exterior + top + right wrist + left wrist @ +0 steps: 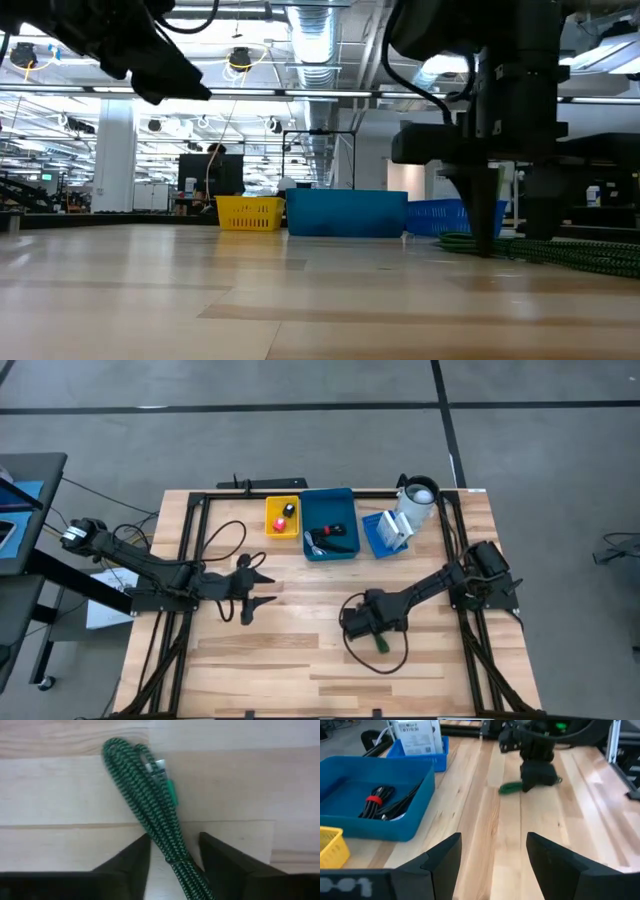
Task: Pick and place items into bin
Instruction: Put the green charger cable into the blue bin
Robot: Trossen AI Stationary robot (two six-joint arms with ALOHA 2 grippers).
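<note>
- Cable [150, 800], green and coiled, lies on the table [300, 670] between the right gripper [174, 855] fingers, which stand apart around it.
- Its lower end is cut off.
- Left gripper [492, 857] hangs half open, empty, near the blue bin [330, 520].

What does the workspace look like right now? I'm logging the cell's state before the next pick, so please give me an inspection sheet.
Surface: wooden table, bare at the near side.
Job's things: coiled green braided cable lying flat on the wood; blue bin holds a black cable bundle with a red tie; yellow bin holds a small piece with red on it.
Clutter: white cup and a white card package in a smaller blue tray.
Grippers: left gripper open, hovering over bare wood; right gripper straddling the green cable, not shut on it.
Cables: black arm cables along both table edges.
Surroundings: grey floor, open hall behind.
</note>
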